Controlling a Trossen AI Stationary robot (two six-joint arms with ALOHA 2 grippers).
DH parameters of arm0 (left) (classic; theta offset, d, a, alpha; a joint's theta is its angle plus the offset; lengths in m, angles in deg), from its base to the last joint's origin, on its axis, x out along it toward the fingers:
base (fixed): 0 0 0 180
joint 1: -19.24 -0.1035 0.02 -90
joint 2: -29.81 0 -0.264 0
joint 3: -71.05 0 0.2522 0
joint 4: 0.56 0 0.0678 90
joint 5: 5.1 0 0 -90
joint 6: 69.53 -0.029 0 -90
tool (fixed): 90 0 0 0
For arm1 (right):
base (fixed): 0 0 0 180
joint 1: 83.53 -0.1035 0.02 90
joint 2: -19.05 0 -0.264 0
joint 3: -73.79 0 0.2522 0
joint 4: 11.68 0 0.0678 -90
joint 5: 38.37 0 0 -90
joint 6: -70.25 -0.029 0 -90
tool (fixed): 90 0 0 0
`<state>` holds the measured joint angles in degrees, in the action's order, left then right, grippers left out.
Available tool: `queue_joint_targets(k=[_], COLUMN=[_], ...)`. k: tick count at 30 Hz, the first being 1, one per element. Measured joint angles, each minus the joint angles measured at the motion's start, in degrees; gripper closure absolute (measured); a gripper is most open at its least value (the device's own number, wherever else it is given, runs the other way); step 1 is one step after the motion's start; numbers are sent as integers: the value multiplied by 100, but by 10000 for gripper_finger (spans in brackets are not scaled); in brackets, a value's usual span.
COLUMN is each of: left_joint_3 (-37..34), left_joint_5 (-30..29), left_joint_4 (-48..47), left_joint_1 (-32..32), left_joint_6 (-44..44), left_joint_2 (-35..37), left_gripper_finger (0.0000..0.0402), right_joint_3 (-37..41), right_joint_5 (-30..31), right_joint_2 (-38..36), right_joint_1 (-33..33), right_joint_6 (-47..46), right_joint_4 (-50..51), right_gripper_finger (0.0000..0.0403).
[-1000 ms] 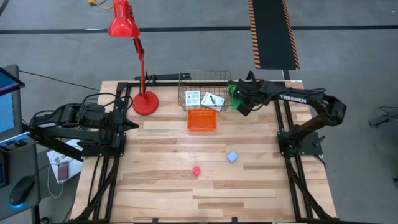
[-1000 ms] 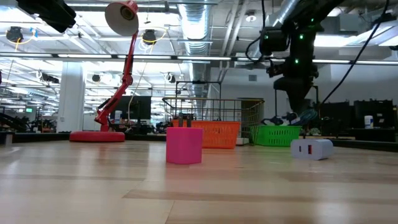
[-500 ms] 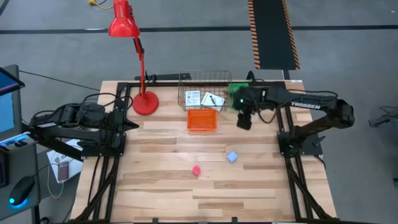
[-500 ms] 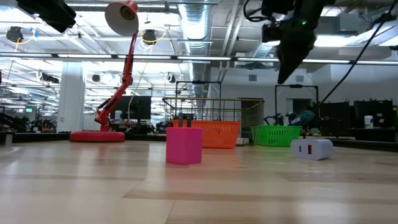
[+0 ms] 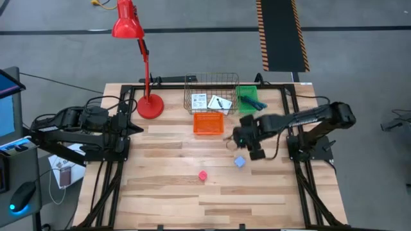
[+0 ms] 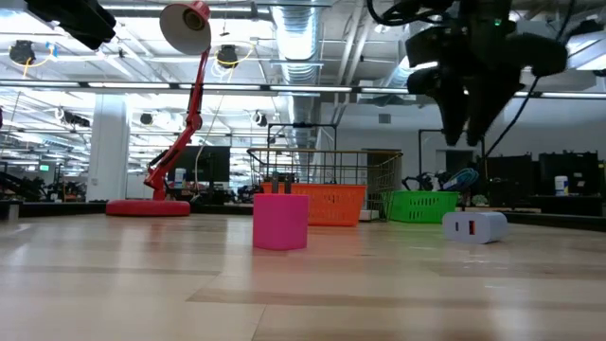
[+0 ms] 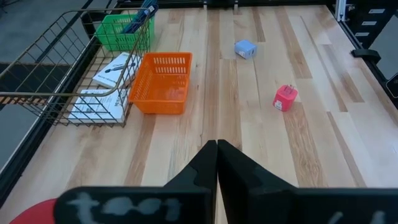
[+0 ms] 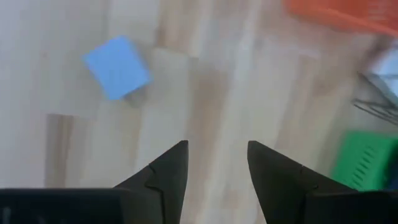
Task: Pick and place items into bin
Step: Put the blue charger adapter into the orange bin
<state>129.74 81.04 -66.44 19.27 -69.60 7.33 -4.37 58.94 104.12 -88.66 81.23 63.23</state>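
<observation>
The pale blue cube (image 5: 239, 162) (image 8: 117, 67) lies on the table, and the pink piece (image 5: 203, 175) (image 6: 280, 221) stands left of it, nearer the front. Two white printed cards (image 5: 209, 101) (image 7: 102, 87) lie in the wire basket (image 5: 210, 82). Teal sticks (image 5: 253, 102) rest in the green bin (image 5: 247, 93). My right gripper (image 5: 234, 138) (image 8: 217, 155) hangs open above the table between the orange bin (image 5: 209, 122) and the cube, touching nothing. In the low view it (image 6: 471, 133) is well above the cube (image 6: 475, 226). My left gripper (image 7: 216, 146) waits shut at the table's left edge.
A red desk lamp (image 5: 149, 104) stands at the far left of the table, its head reaching beyond the far edge. The wire basket, orange bin and green bin cluster at the far middle. Bare wood stretches across the near half around the pink piece and cube.
My right gripper has risen from the green bin and moved toward the near edge and a little left, ending above the table beside the orange bin, close to the pale blue cube. The items have stayed where they were.
</observation>
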Motion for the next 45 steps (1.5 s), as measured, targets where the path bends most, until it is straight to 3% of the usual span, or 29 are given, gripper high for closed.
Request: queue_joint_targets(k=[9, 21, 41, 45], left_joint_3=[0, -2, -1, -1], left_joint_5=[0, -2, -2, -1], left_joint_4=[0, 0, 0, 0], left_joint_1=[-1, 0, -1, -2], left_joint_6=[20, 43, -4, 39], left_joint_2=[-1, -2, -1, -1], left_gripper_finger=[401, 401, 401, 401], right_joint_3=[2, 1, -33, -39], right_joint_5=[9, 26, -4, -11], right_joint_2=[795, 1356, 2339, 2429], right_joint_1=[-859, -1216, -1329, -1309], right_joint_6=[-235, -246, -189, -219], right_joint_4=[-247, -819, -1332, -1288], right_gripper_finger=[226, 161, 159, 178])
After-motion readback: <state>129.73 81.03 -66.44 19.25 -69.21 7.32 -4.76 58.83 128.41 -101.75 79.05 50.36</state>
